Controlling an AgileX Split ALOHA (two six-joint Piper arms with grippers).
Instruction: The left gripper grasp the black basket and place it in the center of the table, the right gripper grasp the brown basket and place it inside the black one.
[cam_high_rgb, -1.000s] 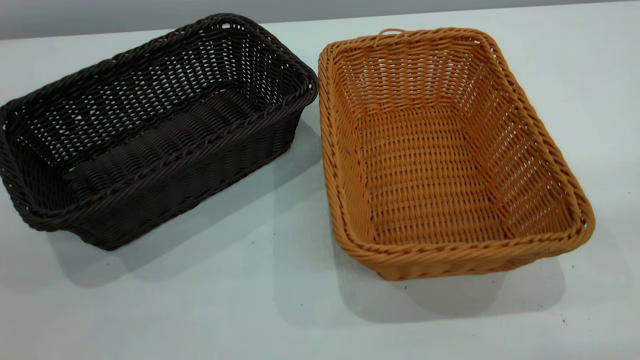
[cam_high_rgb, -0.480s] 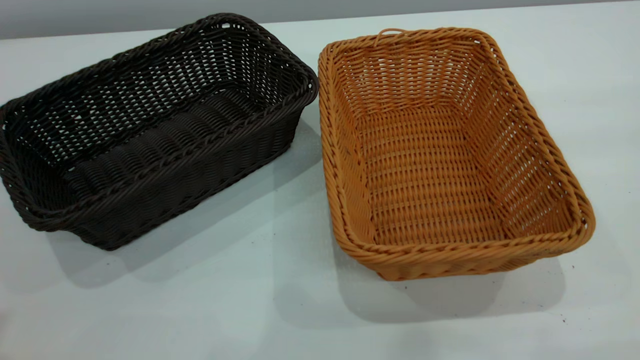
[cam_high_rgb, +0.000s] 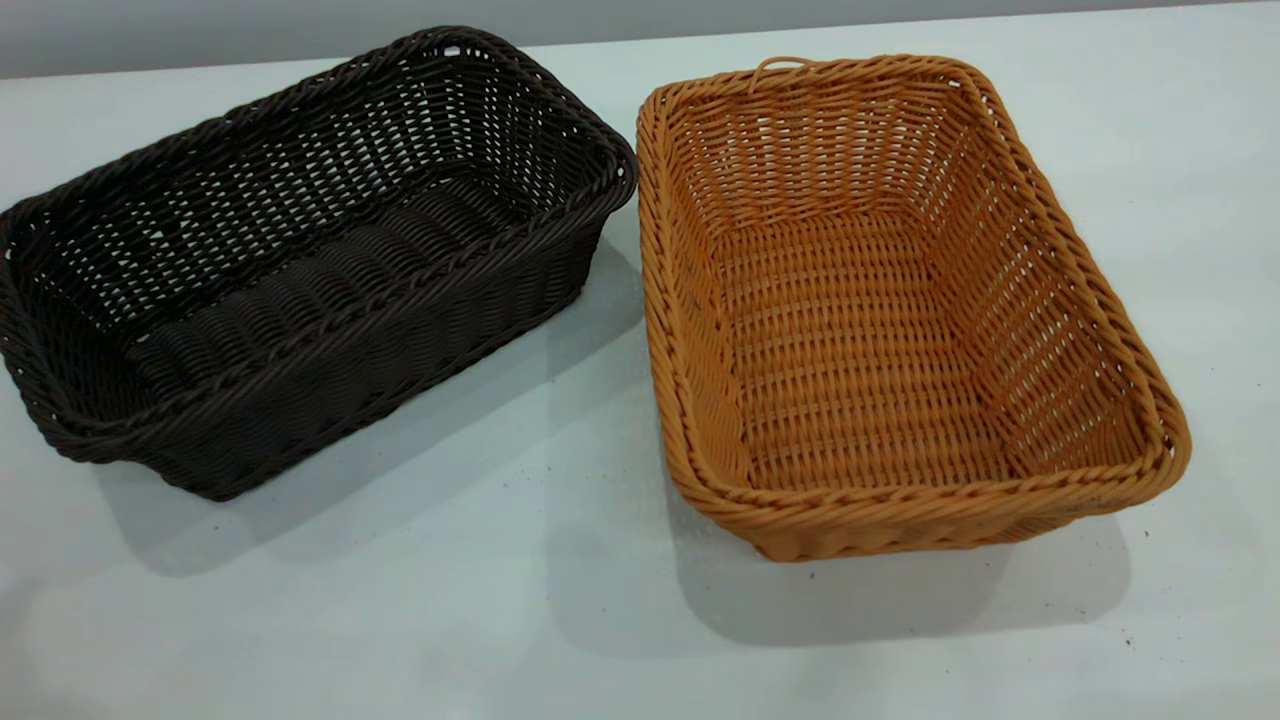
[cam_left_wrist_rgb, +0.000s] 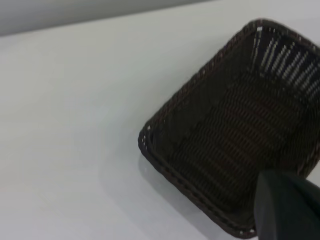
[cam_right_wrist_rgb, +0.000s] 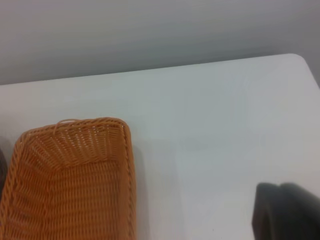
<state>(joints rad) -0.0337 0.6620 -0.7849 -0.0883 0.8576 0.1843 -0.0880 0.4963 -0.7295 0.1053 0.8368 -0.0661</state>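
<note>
Nothing is done yet: the black basket (cam_high_rgb: 300, 260) sits toward the table's (cam_high_rgb: 520, 600) left edge, the brown basket (cam_high_rgb: 890, 310) empty beside it toward the right, neither gripped, and I cannot tell either claw's state.

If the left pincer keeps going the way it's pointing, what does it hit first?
Probably the black basket: the left pincer shows only as a dark part at the picture's edge, over the basket's near rim. Depth is unclear.

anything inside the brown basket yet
No, the brown basket holds nothing; its woven floor and inner walls show bare. It sits on the table beside the black basket. What lies under its base is covered.
</note>
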